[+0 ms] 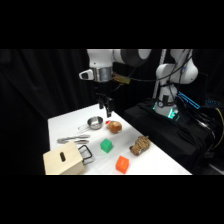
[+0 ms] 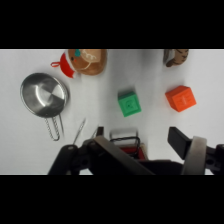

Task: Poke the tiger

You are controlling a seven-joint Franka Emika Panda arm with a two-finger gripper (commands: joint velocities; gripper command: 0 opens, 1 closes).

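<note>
The tiger [image 1: 140, 145], a lumpy brown striped soft toy, lies at the table's right edge; in the wrist view only part of the tiger [image 2: 175, 56] shows, at the top right. My gripper [image 1: 106, 108] hangs above the table's far part, over the metal cup and the tan ball, well away from the tiger. In the wrist view the gripper [image 2: 137, 141] stands open with nothing held; one finger [image 2: 177, 138] shows to the right.
A metal cup [image 1: 95, 122] [image 2: 44, 95], a tan ball-like toy [image 1: 114, 127] [image 2: 89, 60], a green block [image 1: 106, 145] [image 2: 129, 103] and an orange block [image 1: 122, 164] [image 2: 180, 98] lie about. Tongs [image 1: 72, 139] and a wooden box [image 1: 62, 161] are front left.
</note>
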